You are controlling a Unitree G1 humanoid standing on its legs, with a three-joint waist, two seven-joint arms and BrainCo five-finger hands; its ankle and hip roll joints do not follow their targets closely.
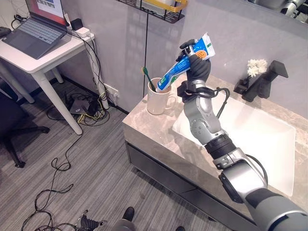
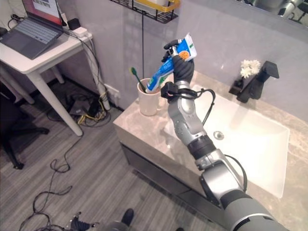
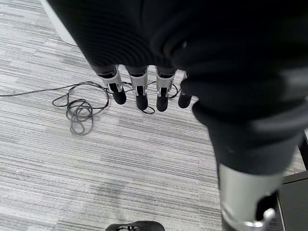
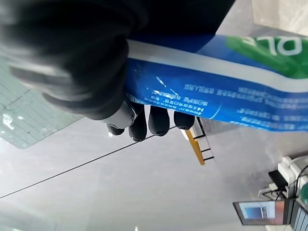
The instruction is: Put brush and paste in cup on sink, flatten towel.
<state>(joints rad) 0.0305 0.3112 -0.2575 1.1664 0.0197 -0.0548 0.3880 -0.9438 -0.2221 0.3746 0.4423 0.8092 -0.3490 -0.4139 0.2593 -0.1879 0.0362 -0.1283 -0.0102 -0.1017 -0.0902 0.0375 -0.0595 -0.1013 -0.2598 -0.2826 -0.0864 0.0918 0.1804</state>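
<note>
Brush point(image 1: 146, 76) is already stood in cup point(image 1: 158, 102); paste point(image 1: 185, 63), gripped by curled right hand point(image 1: 198, 66), is half-lowered in. Left hand point(image 3: 139, 89) hangs relaxed.

You're looking at a mock bathroom set up inside an office or lab: a marble-look surface point(image 1: 144, 126) with a white sink point(image 1: 269, 144) and black faucet point(image 1: 262, 82) stands on grey carpet point(image 1: 86, 178), beside a white desk point(image 1: 43, 57) with a laptop point(image 1: 38, 26) and loose cables point(image 1: 57, 192).
</note>
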